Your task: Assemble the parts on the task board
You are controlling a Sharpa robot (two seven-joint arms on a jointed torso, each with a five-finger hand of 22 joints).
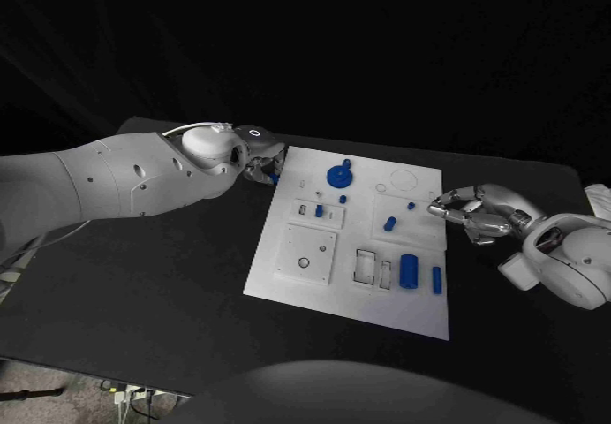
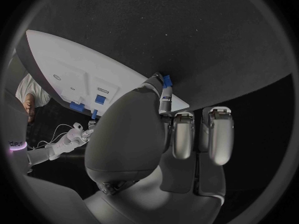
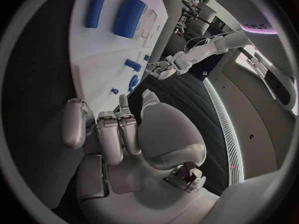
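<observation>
Left hand point(image 1: 261, 163) sits at the far left corner of the board point(image 1: 293, 283), over the black table point(image 1: 153, 300) just off the board's edge. In the left wrist view the thumb and one finger pinch a small blue part point(image 2: 166, 80) at the fingertips, with the other fingers point(image 2: 182, 140) curled below it. The part is held just beside the board edge; contact with the board cannot be told.

Right hand point(image 1: 474, 214) hovers at the board's right edge, fingers loosely curled toward it and holding nothing. A small blue peg point(image 1: 410, 206) lies on the board well below its fingertips, apart from them.

On the board between the hands: a blue gear point(image 1: 340, 175) nearer the left hand, a blue cylinder point(image 1: 409, 270) and a slim blue bar point(image 1: 437, 280) nearer the right hand.
</observation>
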